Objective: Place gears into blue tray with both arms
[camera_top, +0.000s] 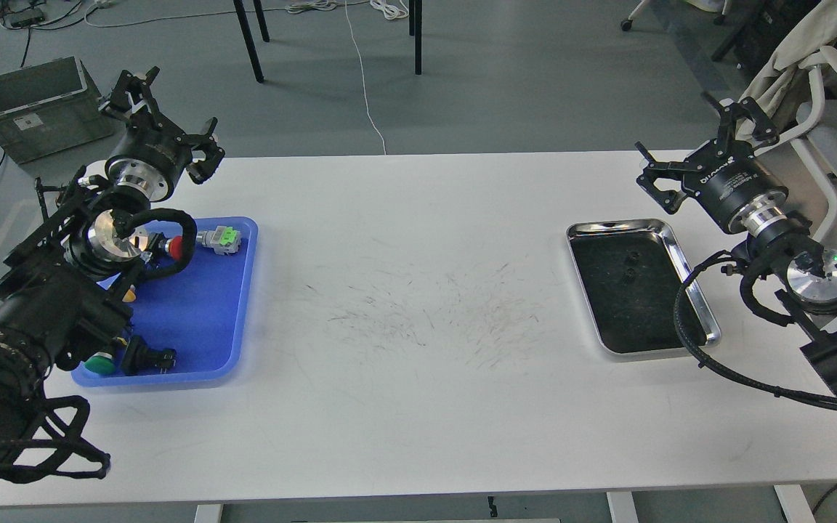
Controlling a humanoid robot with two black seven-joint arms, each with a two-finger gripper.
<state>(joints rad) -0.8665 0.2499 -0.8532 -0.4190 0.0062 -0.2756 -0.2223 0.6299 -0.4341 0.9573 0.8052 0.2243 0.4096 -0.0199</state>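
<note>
Head view: 2 gears [631,264] lie inside the steel tray [694,294] on the desk [418,290], well apart from the blue tray [200,319] holding push-buttons [148,357]. Left gripper [160,109] beyond the blue tray, fingers spread, empty. Right gripper [702,142] just beyond the steel tray, fingers spread, empty.

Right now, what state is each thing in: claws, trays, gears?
left claw: open, empty, raised behind the blue tray.
right claw: open, empty, raised behind the steel tray.
gears: two, lying in the steel tray, not yet moved.
blue tray: flat on the table, holding push-buttons and a connector, no gears seen.
steel tray: flat on the table.
</note>
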